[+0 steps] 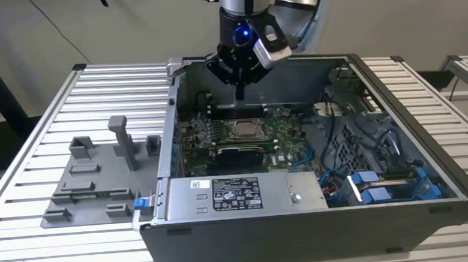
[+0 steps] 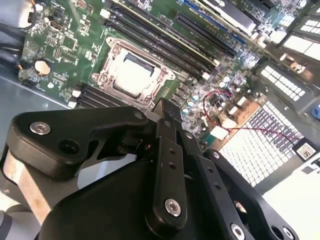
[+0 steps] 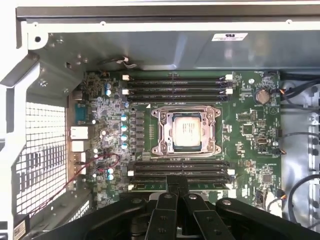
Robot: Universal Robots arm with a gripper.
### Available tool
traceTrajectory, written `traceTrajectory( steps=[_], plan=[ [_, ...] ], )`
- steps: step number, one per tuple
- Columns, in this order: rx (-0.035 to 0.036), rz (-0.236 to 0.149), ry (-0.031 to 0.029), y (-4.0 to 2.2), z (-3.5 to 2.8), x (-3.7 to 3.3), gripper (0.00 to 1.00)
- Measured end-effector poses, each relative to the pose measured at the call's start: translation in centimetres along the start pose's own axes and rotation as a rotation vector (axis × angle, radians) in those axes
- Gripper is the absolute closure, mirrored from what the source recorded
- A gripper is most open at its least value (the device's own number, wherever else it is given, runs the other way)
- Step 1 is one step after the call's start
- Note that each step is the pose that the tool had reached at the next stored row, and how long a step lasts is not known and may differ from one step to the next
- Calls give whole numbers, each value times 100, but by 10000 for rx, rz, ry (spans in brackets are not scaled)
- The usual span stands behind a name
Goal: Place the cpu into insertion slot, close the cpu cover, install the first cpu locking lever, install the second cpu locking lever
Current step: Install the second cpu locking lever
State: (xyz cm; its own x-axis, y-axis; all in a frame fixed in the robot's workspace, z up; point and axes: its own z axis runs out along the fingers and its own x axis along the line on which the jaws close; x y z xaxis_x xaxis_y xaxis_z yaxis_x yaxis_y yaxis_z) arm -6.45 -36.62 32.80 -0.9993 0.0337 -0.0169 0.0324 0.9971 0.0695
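Observation:
The cpu [image 3: 187,131] shows its silver-grey top in the middle of the green motherboard [image 3: 250,125], also seen as the cpu [image 1: 245,129] inside the open computer case [image 1: 304,235]. The cpu cover [image 3: 162,136], a silver frame, lies flat around the cpu [image 2: 131,75]. The insertion slot is hidden under them. How the locking levers stand I cannot make out. My gripper [image 1: 239,96] hangs above the board, a little behind the socket and apart from it. In both wrist views my gripper [image 3: 176,184] is shut, with nothing between the fingertips [image 2: 165,107].
Rows of black memory slots [image 3: 177,85] run on both sides of the socket. A black rectangular block [image 1: 235,158] and the power supply [image 1: 229,194] lie in front of it. Cables and blue connectors [image 1: 381,186] fill the exterior view's right. A grey fixture [image 1: 92,174] stands outside the case.

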Motion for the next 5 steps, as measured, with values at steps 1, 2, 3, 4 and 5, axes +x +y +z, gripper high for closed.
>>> traceTrajectory(
  steps=[1,2,3,4,5],
  plan=[
    [-1,0,-1,0,0,0,89],
    [2,0,1,1,-11,0,89],
    [2,0,1,1,-19,0,89],
    [2,0,1,1,-20,0,89],
    [2,1,1,1,-20,0,89]
  ],
)
